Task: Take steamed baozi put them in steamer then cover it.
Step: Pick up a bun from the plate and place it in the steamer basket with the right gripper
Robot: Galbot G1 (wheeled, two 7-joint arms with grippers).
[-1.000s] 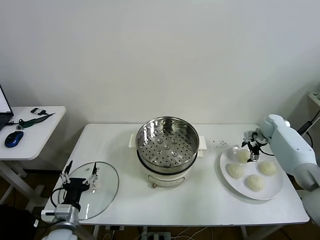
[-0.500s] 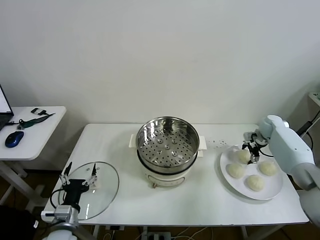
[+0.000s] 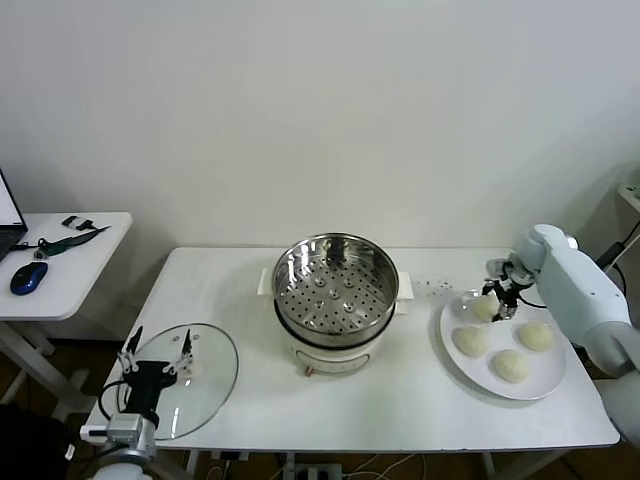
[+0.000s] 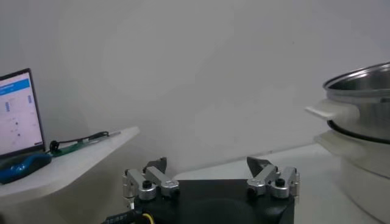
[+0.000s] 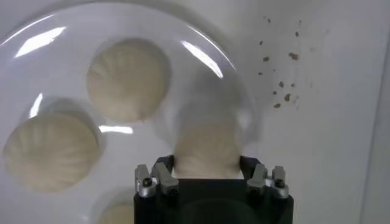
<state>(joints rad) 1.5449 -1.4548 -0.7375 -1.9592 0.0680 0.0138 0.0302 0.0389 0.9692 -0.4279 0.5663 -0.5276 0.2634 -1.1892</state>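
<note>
The right gripper (image 3: pixel 497 297) clamps one of four steamed baozi (image 3: pixel 486 308) on a plate (image 3: pixel 503 384) atop the white table (image 3: pixel 420 400). Farther left stands one steamer (image 3: pixel 335 283); beyond, the left gripper (image 3: pixel 158 348) hovers spread above a glass lid (image 3: pixel 205 385).

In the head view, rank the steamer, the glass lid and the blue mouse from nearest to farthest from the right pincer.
1. Steamer: mid-table, to the left of the right pincer, which is at the plate of baozi.
2. Glass lid: front left corner of the table, by the left pincer.
3. Blue mouse: on the side table, far left.
</note>
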